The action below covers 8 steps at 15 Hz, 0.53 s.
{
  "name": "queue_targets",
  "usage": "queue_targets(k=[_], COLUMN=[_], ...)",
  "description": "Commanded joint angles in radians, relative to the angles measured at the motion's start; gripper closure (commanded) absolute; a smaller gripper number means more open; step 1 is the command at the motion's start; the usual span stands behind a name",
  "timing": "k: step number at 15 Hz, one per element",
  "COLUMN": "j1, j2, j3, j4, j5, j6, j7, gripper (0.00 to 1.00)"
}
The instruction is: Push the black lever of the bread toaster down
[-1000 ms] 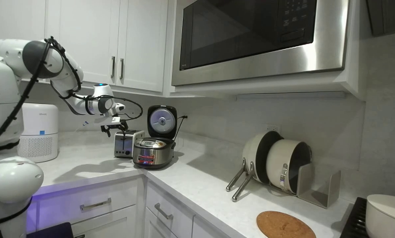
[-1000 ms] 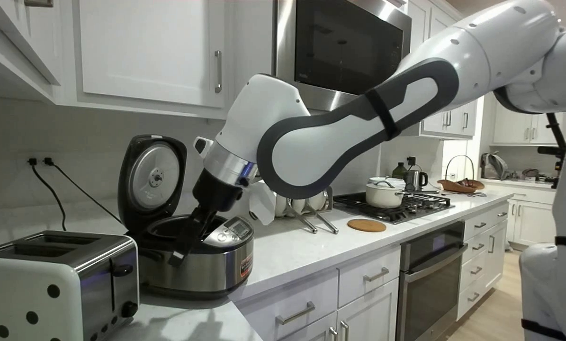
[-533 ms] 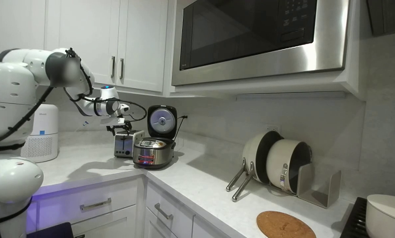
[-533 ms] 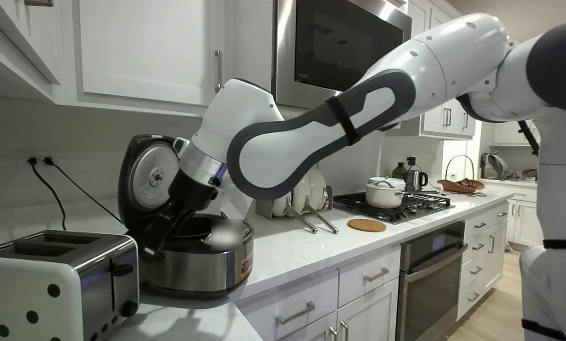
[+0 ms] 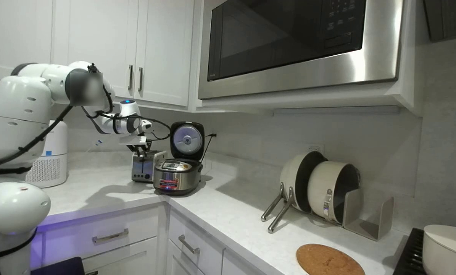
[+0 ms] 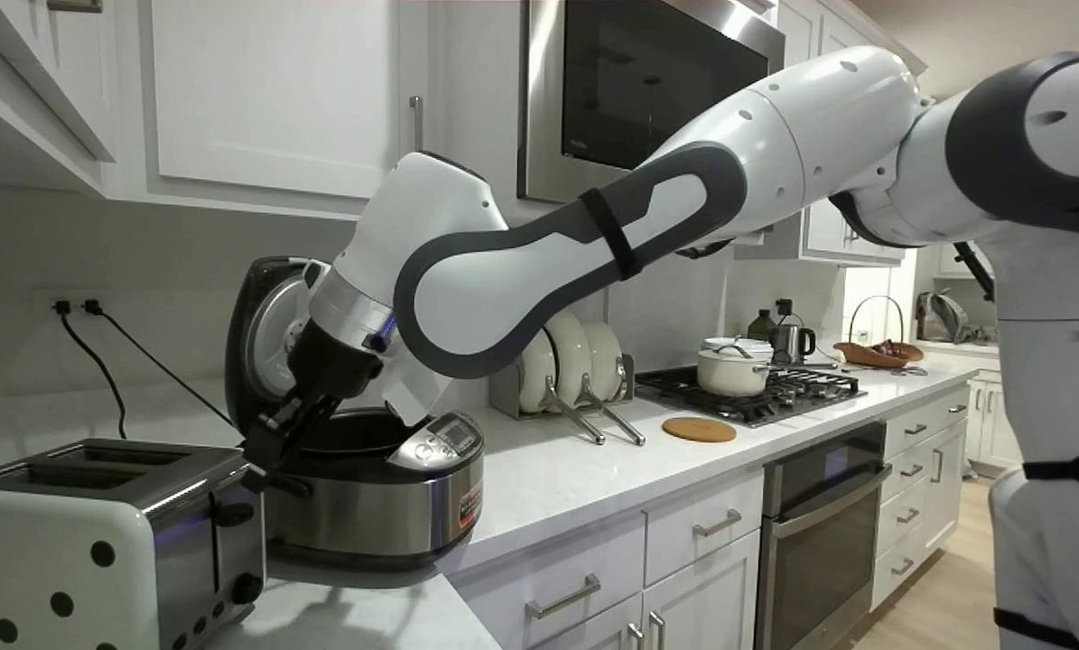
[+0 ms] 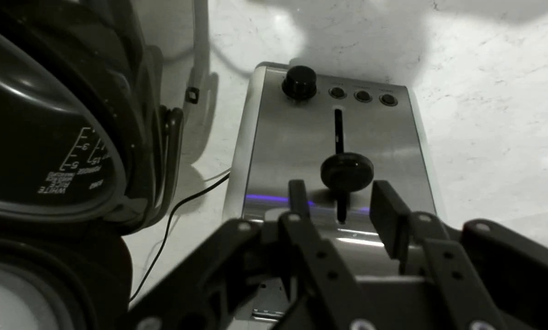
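Observation:
The bread toaster [image 6: 56,542], white with black dots and a steel front, stands on the counter. Its black lever [image 7: 347,173] is a round knob on a vertical slot; in an exterior view the lever [image 6: 232,515] sits near the slot's top. My gripper [image 7: 339,199] hangs over the toaster's front, fingers partly spread with a gap and nothing between them. In the wrist view the fingertips lie to either side of the slot, just short of the knob. From outside, the gripper [image 6: 255,471] appears slightly above the lever; contact cannot be made out.
Close beside the toaster stands a rice cooker [image 6: 372,519] with its lid [image 5: 187,140] raised. A black cord [image 7: 177,208] runs between them. Upper cabinets [image 5: 163,49] overhang the counter. An air purifier [image 5: 46,172] stands further along it, behind the arm.
The arm has travelled toward the toaster, bringing the gripper from in front of the rice cooker to above the toaster's lever. The fingers have drawn closer together. Toaster and lever look unmoved.

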Motion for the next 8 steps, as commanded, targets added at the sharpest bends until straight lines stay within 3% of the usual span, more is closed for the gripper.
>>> queue_targets(k=[1, 3, 8], j1=[0.01, 0.012, 0.023], j2=[0.032, 0.04, 0.063], j3=[0.0, 0.001, 0.002], j4=[0.049, 0.058, 0.066], j5=[-0.035, -0.028, -0.031], j6=[0.004, 0.004, 0.006], j7=[0.046, 0.04, 0.037], gripper=[0.89, 1.0, 1.0])
